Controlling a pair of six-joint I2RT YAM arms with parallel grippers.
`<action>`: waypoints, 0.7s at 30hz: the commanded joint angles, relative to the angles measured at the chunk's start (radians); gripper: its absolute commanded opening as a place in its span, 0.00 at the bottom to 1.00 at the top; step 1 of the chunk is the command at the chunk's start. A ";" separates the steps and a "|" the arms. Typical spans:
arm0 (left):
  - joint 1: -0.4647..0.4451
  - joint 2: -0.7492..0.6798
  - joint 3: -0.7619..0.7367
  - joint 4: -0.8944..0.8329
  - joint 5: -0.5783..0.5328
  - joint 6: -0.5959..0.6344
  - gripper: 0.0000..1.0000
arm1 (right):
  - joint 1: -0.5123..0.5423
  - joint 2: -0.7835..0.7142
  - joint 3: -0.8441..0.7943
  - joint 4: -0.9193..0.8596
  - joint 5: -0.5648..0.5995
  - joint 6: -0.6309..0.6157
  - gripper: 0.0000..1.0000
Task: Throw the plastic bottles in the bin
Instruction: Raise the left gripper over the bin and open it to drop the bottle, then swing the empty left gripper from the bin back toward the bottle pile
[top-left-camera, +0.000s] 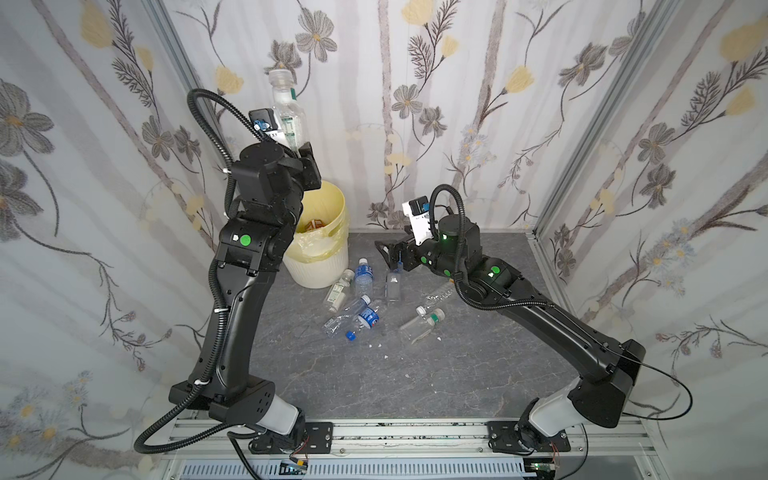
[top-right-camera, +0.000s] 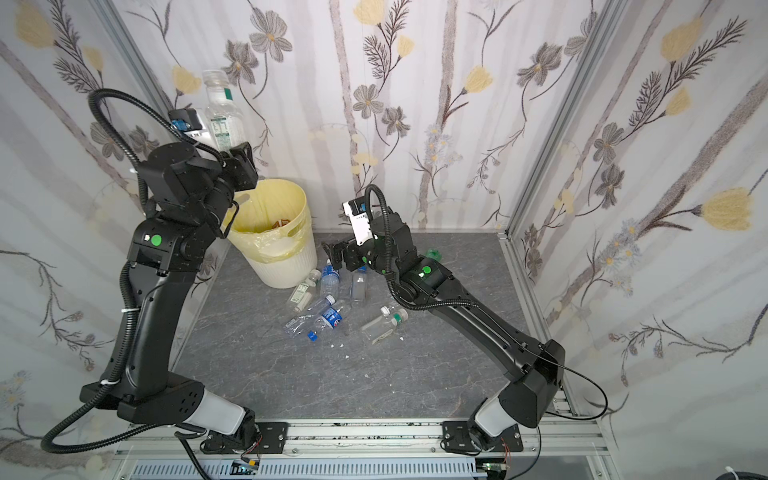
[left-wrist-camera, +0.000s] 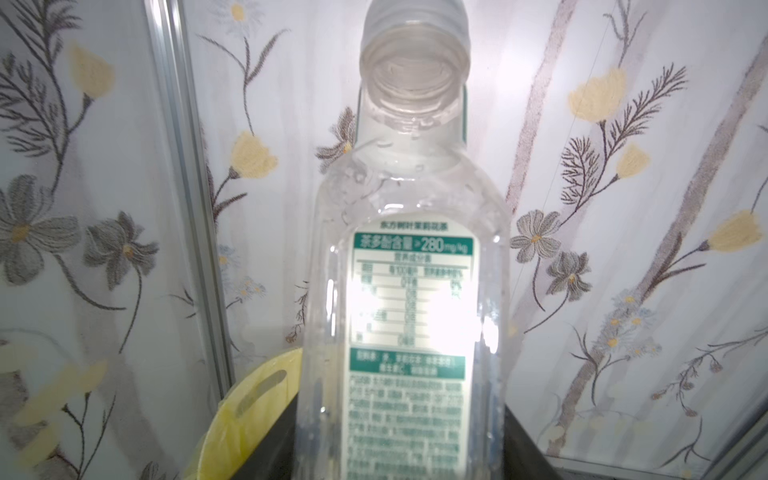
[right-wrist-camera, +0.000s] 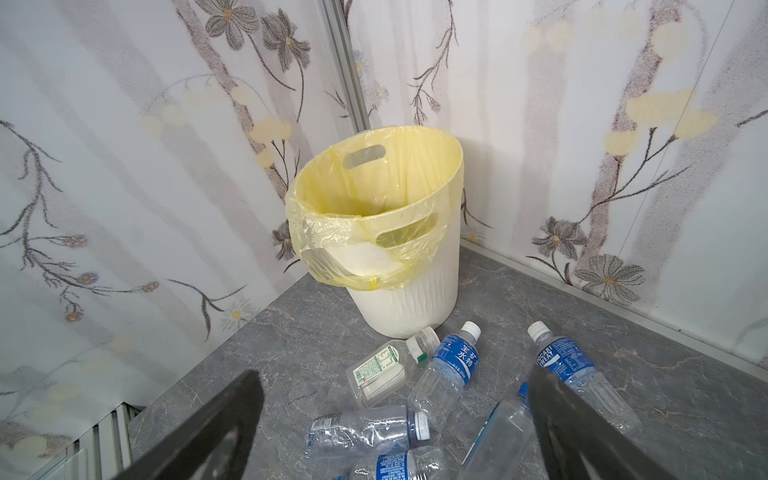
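Observation:
My left gripper (top-left-camera: 306, 154) (top-right-camera: 242, 160) (left-wrist-camera: 401, 457) is shut on the lower body of a clear plastic bottle (top-left-camera: 286, 110) (top-right-camera: 221, 112) (left-wrist-camera: 409, 291) with a green-and-white label. It is held neck up, high over the near rim of the bin (top-left-camera: 320, 270) (top-right-camera: 286, 272) (left-wrist-camera: 249, 415) (right-wrist-camera: 409, 299). The cream ribbed bin has a yellow bag liner. Several plastic bottles lie on the grey floor right of the bin, among them a blue-labelled one (top-left-camera: 363, 276) (right-wrist-camera: 451, 368) and a green-labelled one (top-left-camera: 338, 291) (right-wrist-camera: 380, 372). My right gripper (top-left-camera: 388, 249) (top-right-camera: 332, 249) (right-wrist-camera: 392, 374) hangs open above this pile, holding nothing.
Floral wall panels close in the back and both sides. White scraps lie in front of the pile. Something orange-brown (top-left-camera: 313, 225) sits inside the bin. A green bottle (top-right-camera: 434, 252) shows behind the right arm.

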 joint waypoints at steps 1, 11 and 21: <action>0.055 0.030 -0.001 0.007 0.007 0.016 0.52 | 0.002 0.008 0.004 -0.007 0.004 -0.006 1.00; 0.182 0.109 -0.141 -0.062 0.263 -0.161 1.00 | 0.003 0.012 -0.034 -0.004 -0.013 0.019 1.00; 0.049 0.066 -0.197 -0.060 0.261 -0.145 1.00 | 0.003 0.018 -0.065 0.011 0.001 0.044 1.00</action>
